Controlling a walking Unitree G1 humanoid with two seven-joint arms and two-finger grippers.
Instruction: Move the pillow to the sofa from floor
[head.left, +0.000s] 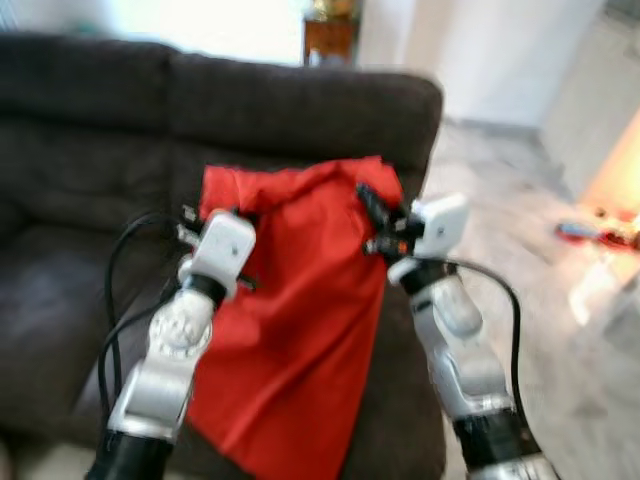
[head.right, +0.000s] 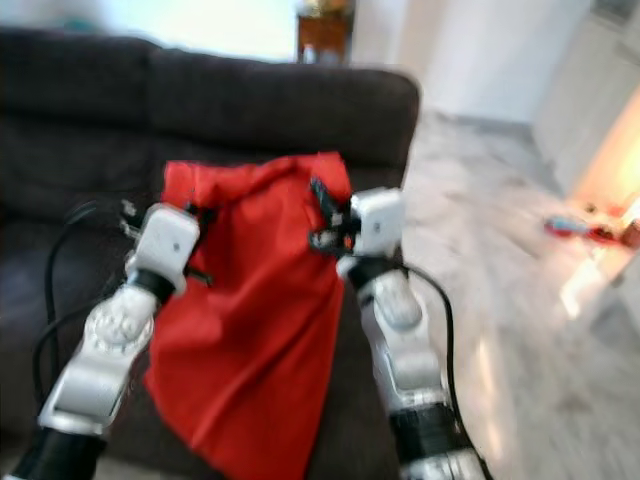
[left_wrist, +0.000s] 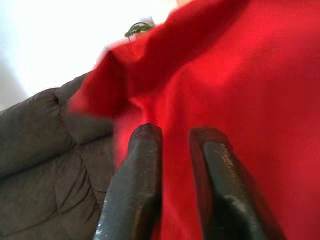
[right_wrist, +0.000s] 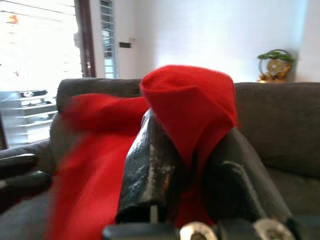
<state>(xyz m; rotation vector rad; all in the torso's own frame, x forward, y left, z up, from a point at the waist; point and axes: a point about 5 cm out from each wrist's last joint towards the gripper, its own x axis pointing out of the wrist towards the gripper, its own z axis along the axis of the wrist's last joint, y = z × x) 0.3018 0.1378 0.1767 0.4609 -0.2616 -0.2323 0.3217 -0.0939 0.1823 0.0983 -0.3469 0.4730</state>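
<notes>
Claws (head.left: 215, 215) (head.left: 375, 215) pinch limp red pillow (head.left: 290, 330) — before plush dark sofa (head.left: 90, 150).

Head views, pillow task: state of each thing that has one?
Red fabric pillow: off the floor, hanging limp in front of the sofa, pinched at both top corners.
Left tool: shut on pillow.
Right tool: shut on pillow.
Dark grey upholstered sofa: seat unoccupied, pillow not yet on it.

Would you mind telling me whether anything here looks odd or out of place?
The red pillow looks odd: it hangs limp and flat like an empty cover, pinched at its top corners by the left gripper and right gripper before the dark sofa.
</notes>
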